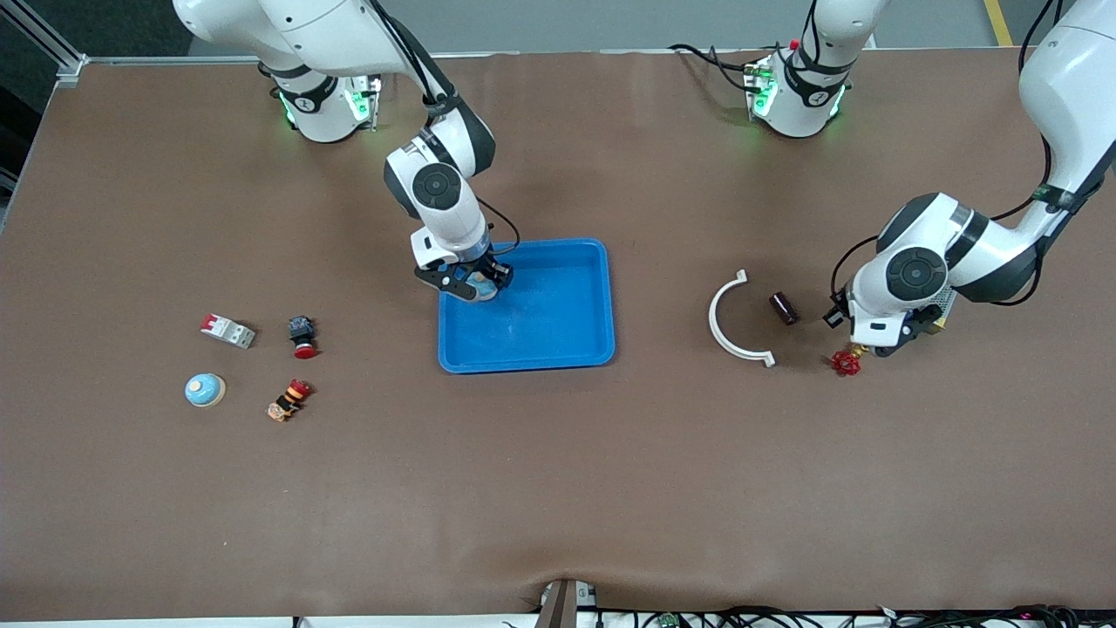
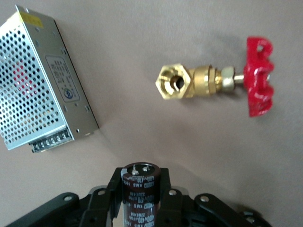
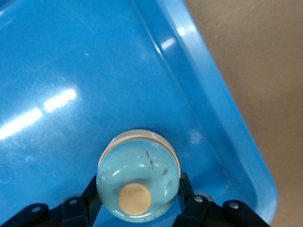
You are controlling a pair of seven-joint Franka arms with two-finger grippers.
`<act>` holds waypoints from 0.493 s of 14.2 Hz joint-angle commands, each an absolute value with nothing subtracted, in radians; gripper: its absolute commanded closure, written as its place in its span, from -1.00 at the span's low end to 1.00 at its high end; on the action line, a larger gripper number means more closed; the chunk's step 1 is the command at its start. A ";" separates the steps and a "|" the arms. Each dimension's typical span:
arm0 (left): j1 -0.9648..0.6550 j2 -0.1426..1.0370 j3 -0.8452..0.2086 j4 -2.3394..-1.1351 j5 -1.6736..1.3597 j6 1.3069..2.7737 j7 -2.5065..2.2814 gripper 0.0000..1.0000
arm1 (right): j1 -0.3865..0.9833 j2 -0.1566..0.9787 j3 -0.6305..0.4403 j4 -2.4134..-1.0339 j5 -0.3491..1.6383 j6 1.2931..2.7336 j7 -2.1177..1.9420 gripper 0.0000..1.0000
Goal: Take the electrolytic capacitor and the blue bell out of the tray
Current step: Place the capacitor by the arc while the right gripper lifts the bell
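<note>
A pale blue bell with a tan button sits between the fingers of my right gripper, which is shut on its sides. That gripper is low inside the blue tray, at the corner toward the right arm's end. My left gripper is shut on a dark brown capacitor with white print. It hangs over the table next to a brass valve with a red handle. A second dark cylinder lies on the table beside a white arc. A second blue bell stands toward the right arm's end.
A perforated metal power supply lies close to the valve. The white curved bracket lies between the tray and the left gripper. A circuit breaker, a red push-button and an orange-black part lie near the second bell.
</note>
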State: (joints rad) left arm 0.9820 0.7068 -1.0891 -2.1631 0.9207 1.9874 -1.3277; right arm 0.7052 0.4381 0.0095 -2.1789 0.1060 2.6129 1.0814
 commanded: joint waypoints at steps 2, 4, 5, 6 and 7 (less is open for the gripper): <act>1.003 0.704 -1.098 -2.192 0.940 2.020 -1.322 1.00 | 0.652 0.377 0.011 -2.074 0.114 2.371 1.068 1.00; 1.002 0.709 -1.080 -2.192 0.975 2.039 -1.322 1.00 | 0.620 0.356 0.011 -2.040 0.115 2.269 1.008 1.00; 1.002 0.716 -1.075 -2.188 1.003 2.043 -1.322 0.92 | 0.597 0.339 0.011 -2.039 0.114 2.246 0.980 1.00; 1.002 0.722 -1.074 -2.181 1.023 2.051 -1.322 0.73 | 0.575 0.322 0.011 -2.039 0.114 2.218 0.941 1.00; 1.000 0.727 -1.072 -2.178 1.028 2.066 -1.322 0.31 | 0.548 0.310 0.009 -2.039 0.112 2.188 0.893 1.00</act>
State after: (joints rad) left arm 0.9853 0.7153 -1.0667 -2.1769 0.9920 2.0373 -1.3277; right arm 0.6005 0.3475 0.0000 -2.0291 0.1057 2.2376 0.9722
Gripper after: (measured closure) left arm 0.661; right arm 0.330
